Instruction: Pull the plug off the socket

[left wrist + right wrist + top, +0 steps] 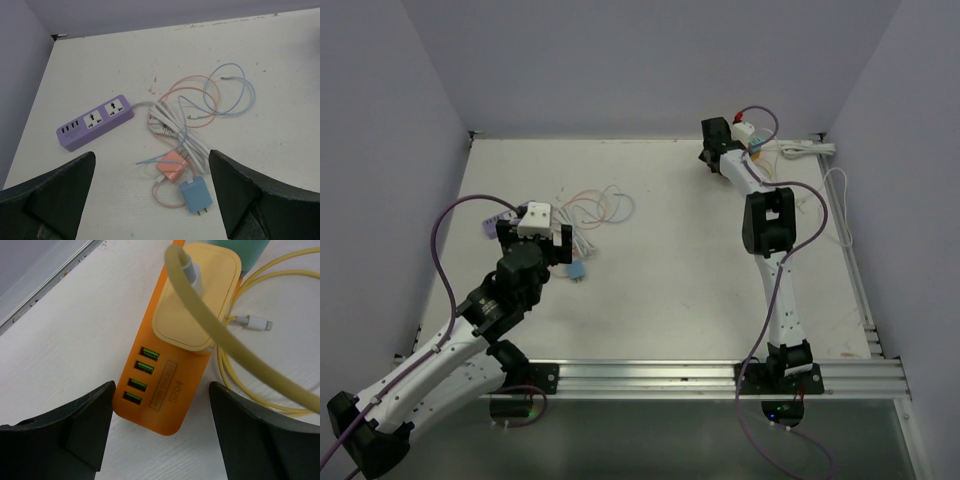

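Right wrist view shows the yellow plug [192,300] seated flat on the orange strip [175,365], its thick cable [225,340] arcing up toward the camera. So the plug is not yet out; the pull itself is all left to do. The right hand [162,405] hangs above the strip's USB end with its fingers spread wide, one on each side of the strip, and grips nothing. It sits nearer the ports than the plug, so I judge it is already closing on that end of the strip.

From the top view, this strip lies at the far right corner of the counter [670,300], with the right arm stretched out to it.

Near the left edge, the left hand [151,170] is also wide open and empty. Below it lie a purple strip [95,122] with bare sockets and two loose adapters, orange [171,167] and blue [196,196], amid coiled cords. Nothing there needs unplugging, as far as I can tell.
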Tool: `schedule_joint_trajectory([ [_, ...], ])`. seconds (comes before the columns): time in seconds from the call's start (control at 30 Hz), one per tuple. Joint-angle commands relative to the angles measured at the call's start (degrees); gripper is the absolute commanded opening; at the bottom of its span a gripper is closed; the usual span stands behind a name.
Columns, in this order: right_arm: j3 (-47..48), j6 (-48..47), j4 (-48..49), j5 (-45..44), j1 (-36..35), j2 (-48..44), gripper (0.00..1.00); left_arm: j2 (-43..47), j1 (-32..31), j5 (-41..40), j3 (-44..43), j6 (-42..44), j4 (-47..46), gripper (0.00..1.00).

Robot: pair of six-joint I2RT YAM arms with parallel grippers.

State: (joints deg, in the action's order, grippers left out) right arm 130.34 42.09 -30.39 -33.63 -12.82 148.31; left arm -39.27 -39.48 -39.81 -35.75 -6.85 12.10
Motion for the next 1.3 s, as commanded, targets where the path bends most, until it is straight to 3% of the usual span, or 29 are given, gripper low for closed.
schedule_joint_trajectory([
  [0.0,3.51,1.68,0.33,1.02,0.25,1.45,0.78,0.15,0.29,0.26,0.33,0.26,-1.73,1.00],
  [0.2,3.34,1.51,-0.19,2.51,0.69,1.98,0.60,0.07,0.29,0.44,0.24,0.17,-1.73,1.00],
  [0.33,0.27,2.56,-0.19,4.70,0.69,-0.12,0.38,0.07,0.20,0.70,0.15,0.35,-1.73,1.00],
  [0.6,-14.84,0.55,3.23,12.35,0.43,-8.82,0.07,1.29,0.29,1.05,0.15,0.35,-1.55,1.00],
  [0.7,-20.47,-2.70,3.50,12.88,-0.45,-12.68,0.00,1.73,0.29,1.58,0.06,0.35,-1.46,1.00],
  [0.97,-39.09,-8.86,4.38,14.55,-4.14,-25.69,0.00,2.79,0.29,2.46,-0.20,0.00,-1.20,1.00],
  [1.27,-61.33,-2.19,4.02,16.13,-14.68,-41.07,0.00,3.23,0.29,3.16,-0.64,-0.27,-0.50,1.00],
])
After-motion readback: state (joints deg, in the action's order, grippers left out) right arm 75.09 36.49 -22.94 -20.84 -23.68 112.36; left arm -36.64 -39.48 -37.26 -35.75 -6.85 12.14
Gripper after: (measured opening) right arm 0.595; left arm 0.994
